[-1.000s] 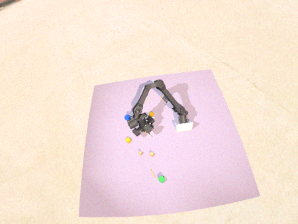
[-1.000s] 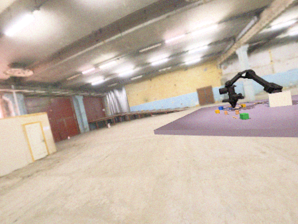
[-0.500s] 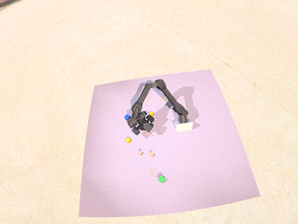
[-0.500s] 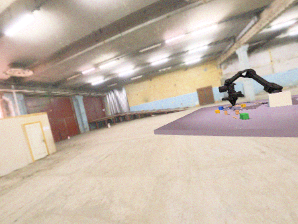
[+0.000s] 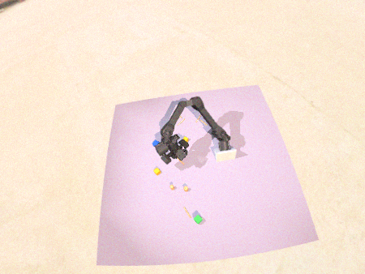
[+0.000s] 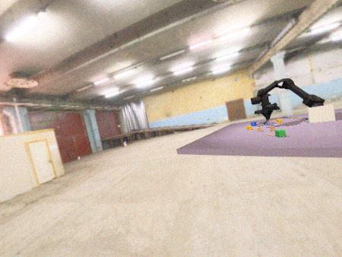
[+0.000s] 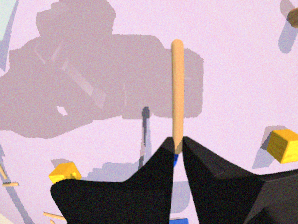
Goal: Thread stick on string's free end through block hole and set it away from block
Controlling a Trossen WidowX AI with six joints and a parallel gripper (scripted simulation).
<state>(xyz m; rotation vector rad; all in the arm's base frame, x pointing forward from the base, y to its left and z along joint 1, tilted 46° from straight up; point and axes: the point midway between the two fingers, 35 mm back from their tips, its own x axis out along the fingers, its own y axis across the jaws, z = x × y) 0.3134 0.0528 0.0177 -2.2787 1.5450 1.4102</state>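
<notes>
Two fingers clamping stick (image 7: 177,92)

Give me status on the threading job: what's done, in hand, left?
Done: the pick. The end effector is shut on the stick, which juts out ahead of the fingers in the wrist view. In hand: carrying it above the mat, near the blue cube. Left: pushing it through the block's hole, pulling the string through, laying the stick down, opening fully. I can't pick out the block.
</notes>
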